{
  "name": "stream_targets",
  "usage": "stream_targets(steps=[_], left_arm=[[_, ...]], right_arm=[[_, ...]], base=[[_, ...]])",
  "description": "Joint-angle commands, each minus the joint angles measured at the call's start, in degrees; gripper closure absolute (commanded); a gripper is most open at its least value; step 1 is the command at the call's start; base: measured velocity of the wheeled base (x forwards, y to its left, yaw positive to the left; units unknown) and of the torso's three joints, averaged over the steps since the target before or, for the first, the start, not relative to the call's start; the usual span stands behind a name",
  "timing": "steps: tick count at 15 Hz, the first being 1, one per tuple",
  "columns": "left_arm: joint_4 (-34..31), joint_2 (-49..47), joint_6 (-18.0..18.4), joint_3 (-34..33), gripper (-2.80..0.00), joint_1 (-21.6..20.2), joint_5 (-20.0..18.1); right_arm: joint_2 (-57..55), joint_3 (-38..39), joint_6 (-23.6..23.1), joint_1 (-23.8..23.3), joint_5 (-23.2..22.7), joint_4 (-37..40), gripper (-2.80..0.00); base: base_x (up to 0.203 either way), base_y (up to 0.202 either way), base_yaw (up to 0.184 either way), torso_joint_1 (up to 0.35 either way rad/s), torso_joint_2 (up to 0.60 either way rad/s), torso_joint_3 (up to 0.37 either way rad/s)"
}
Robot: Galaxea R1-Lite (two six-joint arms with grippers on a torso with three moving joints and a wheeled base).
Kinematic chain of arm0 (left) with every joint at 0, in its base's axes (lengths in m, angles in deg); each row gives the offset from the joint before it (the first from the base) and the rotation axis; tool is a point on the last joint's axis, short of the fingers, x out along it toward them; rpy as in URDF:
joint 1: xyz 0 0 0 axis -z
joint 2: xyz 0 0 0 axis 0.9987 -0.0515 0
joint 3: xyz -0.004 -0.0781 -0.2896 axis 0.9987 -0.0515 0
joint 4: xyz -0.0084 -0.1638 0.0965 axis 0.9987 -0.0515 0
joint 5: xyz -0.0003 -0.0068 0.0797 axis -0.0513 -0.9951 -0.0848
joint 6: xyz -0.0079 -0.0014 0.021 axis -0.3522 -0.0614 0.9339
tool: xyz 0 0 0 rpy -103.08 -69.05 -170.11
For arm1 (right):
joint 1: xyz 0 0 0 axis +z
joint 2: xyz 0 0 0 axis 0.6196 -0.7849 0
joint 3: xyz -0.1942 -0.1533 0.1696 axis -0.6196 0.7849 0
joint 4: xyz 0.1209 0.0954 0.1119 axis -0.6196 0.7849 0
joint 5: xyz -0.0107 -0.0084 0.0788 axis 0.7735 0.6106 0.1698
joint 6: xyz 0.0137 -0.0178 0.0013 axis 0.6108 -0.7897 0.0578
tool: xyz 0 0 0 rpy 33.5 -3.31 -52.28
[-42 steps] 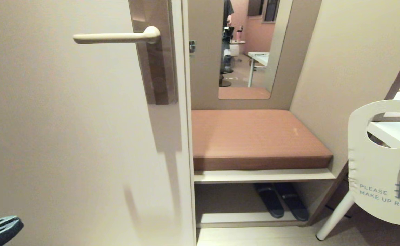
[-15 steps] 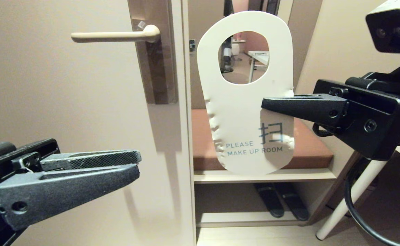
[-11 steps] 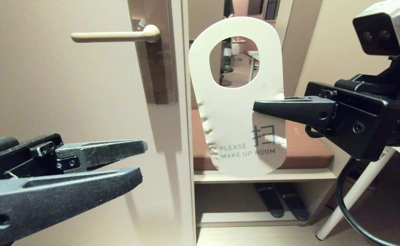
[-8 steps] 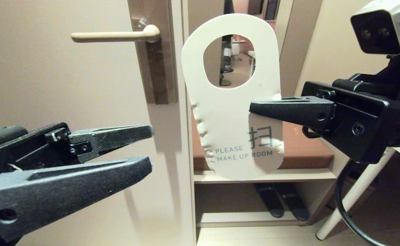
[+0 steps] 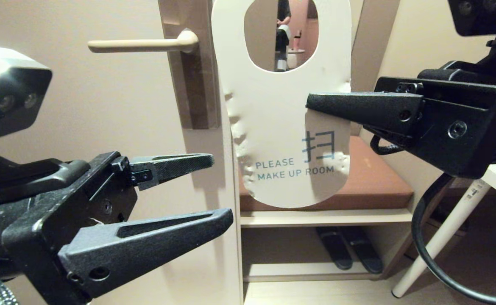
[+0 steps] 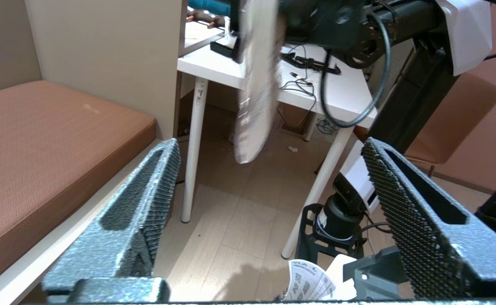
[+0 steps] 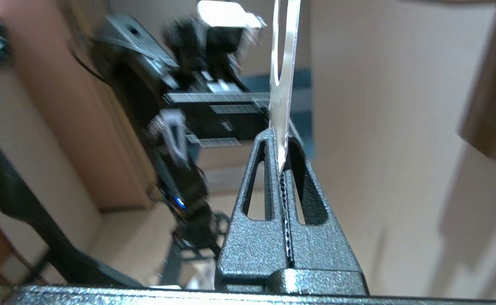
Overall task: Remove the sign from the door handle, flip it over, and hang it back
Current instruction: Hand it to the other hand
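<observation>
At right of the head view, right gripper (image 5: 311, 101): clamped flat on the sign's (image 5: 280, 127) right edge.
Sign: upright at centre, white "PLEASE MAKE UP ROOM" face showing.
Lower left, left gripper (image 5: 220, 188): spread wide, holding nothing, near the sign.
Upper left, door handle (image 5: 142, 44): bare.

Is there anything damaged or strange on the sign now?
Yes. The sign has a row of small dents along its left edge and more near the right end effector that clamps it. Its white "PLEASE MAKE UP ROOM" face is otherwise readable.
</observation>
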Motion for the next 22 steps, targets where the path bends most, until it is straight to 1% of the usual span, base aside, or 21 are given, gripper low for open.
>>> stream_targets(steps=[1,3,5,7,10,16,22], left_arm=[[1.9,-1.4,-0.2,0.1,-2.80,0.0,-0.2],[5.4,-3.0,-0.4,0.0,-2.80,0.0,-0.2],[6.9,-3.9,-0.5,0.1,-2.80,0.0,-0.2],[7.3,-4.6,-0.4,0.3,-2.80,0.3,-0.3],[7.8,-4.7,-0.4,0.3,-2.80,2.2,-0.2],[7.9,-4.7,-0.2,0.4,-2.80,2.6,-0.2],[9.3,-4.7,-0.3,0.2,-2.80,3.4,-0.2]], right_arm=[[-0.6,-0.1,1.7,0.8,-0.3,-2.5,0.00],[-1.5,-0.1,2.3,1.8,-0.2,-4.2,0.00],[-2.0,-0.1,2.2,3.1,-0.2,-4.2,0.00],[-2.8,-0.1,2.0,4.2,-0.2,-4.5,0.00],[-5.0,-0.1,2.1,5.6,-0.1,-7.8,0.00],[-6.5,-0.2,1.9,8.5,-0.1,-8.5,0.00],[-7.3,-2.1,1.9,8.8,0.6,-8.6,0.00]], base=[[0.000,0.000,0.000,0.000,0.00,0.000],[0.000,0.000,0.000,0.000,0.00,0.000],[0.000,0.000,0.000,0.000,0.00,0.000],[0.000,0.000,0.000,0.000,0.00,0.000],[0.000,0.000,0.000,0.000,0.00,0.000],[0.000,0.000,0.000,0.000,0.00,0.000],[0.000,0.000,0.000,0.000,0.00,0.000]])
